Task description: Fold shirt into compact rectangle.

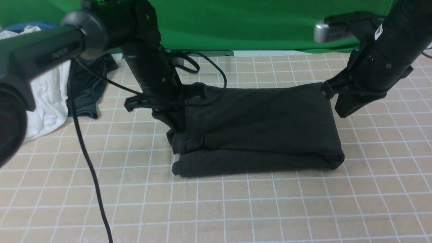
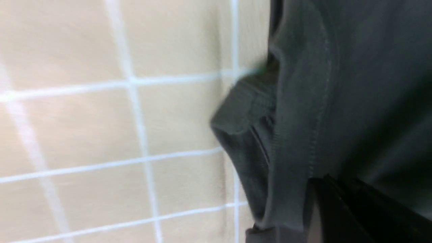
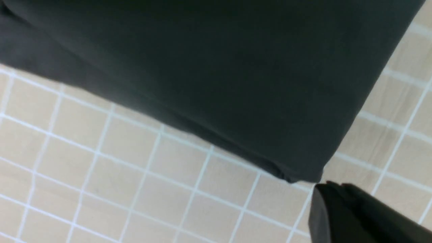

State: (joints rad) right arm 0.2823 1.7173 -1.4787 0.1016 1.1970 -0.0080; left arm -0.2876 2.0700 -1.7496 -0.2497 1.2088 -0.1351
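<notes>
A: Where's the shirt (image 1: 260,128)?
B: Folded black bundle, mid-frame on the gridded mat (image 1: 270,202).
A: And the arms?
B: The left gripper (image 1: 168,116) is pressed together at its left edge, grip on cloth unclear; the right gripper (image 1: 332,101) is closed just beside its upper-right corner.

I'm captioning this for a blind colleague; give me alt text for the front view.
A black shirt, folded into a rough rectangle, lies on a beige gridded table. The left fingers reach its bunched left end; the right fingers are beside its right end. A white garment and a dark grey garment lie far left, before a green backdrop.
</notes>
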